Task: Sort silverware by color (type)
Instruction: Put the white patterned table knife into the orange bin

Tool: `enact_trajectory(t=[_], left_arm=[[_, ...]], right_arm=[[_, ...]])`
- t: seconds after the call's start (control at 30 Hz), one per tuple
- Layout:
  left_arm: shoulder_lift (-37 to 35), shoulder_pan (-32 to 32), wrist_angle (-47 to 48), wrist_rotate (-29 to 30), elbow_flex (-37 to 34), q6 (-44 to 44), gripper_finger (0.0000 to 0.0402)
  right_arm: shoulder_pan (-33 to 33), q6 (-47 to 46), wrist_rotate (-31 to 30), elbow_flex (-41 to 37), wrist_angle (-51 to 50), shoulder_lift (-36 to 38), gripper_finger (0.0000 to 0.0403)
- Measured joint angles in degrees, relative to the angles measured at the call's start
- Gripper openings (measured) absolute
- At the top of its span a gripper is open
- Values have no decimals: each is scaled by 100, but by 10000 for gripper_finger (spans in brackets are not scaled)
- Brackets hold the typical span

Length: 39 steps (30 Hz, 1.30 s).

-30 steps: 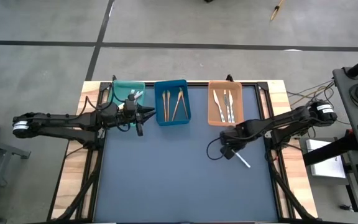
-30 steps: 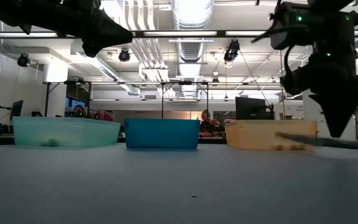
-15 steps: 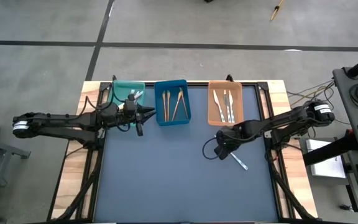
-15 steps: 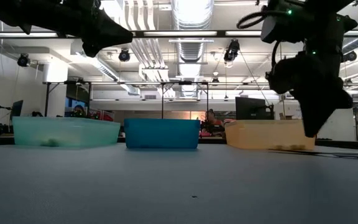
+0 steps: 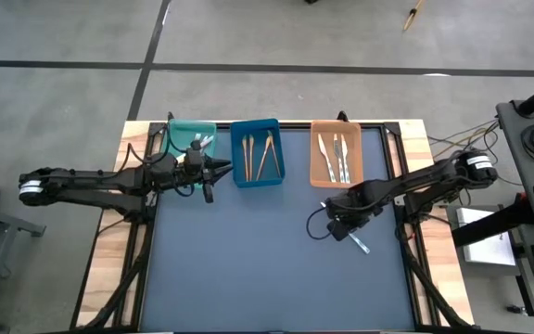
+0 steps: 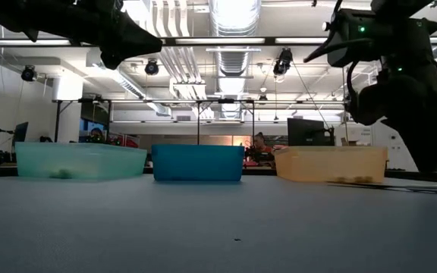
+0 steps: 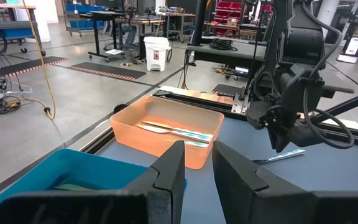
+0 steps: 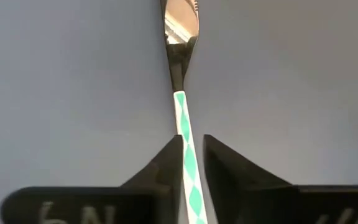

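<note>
While the left end effector hovers narrow and empty by the teal tray at upper left, the right end effector straddles a green-and-white-handled knife flat on the counter, centre-right, fingers narrow around the handle.

Silver knife with green-and-white diamond-patterned handle on grey-blue table

Polished metal gleams on the knife, its blade mirror-bright, the handle glossy with a green-and-white diamond pattern. The table wears a matt, smooth blue-grey top, with bare pale wood at its edges. The orange tray looks like translucent plastic, softly shiny. The teal tray is frosted plastic.
</note>
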<state>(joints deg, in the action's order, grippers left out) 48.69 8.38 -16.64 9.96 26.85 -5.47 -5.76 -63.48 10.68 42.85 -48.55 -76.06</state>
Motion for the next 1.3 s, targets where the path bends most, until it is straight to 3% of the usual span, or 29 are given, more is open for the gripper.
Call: enact_trajectory(t=[0.27,0.43,0.63,0.97,1.3], left_arm=[[0,2,11,0,0,4,64],[0,1,9,0,0,4,64],[0,0,13,0,0,6,64],[0,2,20,0,0,48,64],[0,0,35,0,0,48,64]], right_arm=[[0,105,-59,0,114,-329,159],[0,209,-74,0,331,-621,181],[2,347,-83,28,353,-990,146],[2,521,-19,14,412,-1270,24],[1,498,65,-24,606,-493,15]])
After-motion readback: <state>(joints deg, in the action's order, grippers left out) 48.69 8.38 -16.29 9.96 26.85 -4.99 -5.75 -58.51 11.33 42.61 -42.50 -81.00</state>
